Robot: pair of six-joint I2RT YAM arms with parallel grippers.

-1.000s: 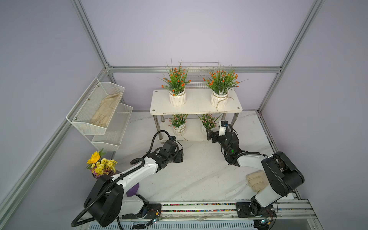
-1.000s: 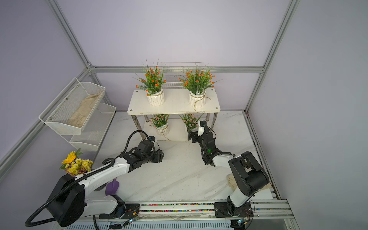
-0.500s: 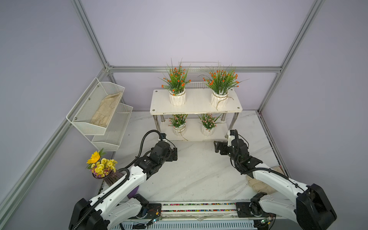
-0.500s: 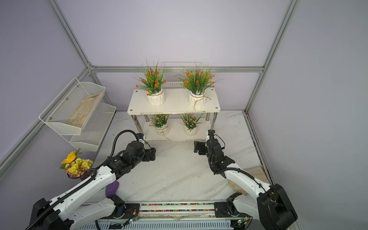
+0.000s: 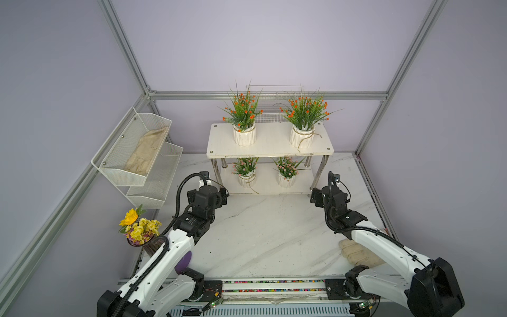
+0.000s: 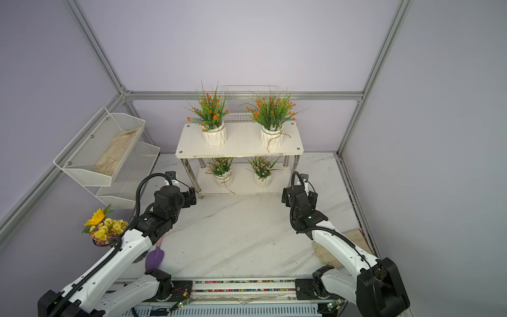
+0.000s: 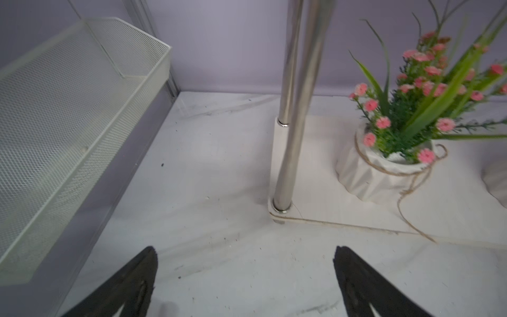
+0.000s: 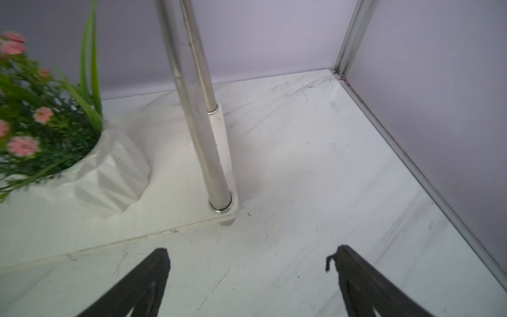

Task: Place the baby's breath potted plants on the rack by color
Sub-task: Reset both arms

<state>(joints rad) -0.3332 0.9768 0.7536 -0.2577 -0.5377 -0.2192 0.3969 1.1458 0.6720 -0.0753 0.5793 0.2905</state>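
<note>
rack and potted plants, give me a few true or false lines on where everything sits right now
1. Both orange-flowered plants stand on the top shelf of the rack. True.
2. The pink-flowered plants stand on the top shelf too. False: both pink-flowered plants stand on the lower shelf.
3. The left claw and the right claw are open and empty. True.
4. The sunflower bouquet sits inside the mesh bins. False: it stands outside the mesh bins, on their near side.

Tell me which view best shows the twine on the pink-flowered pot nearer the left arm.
The left wrist view: the pot and its trailing twine appear large and sharp. In both top views the pot is small, its plant partly under the rack's upper shelf. The right wrist view shows only the other pink pot.
</note>
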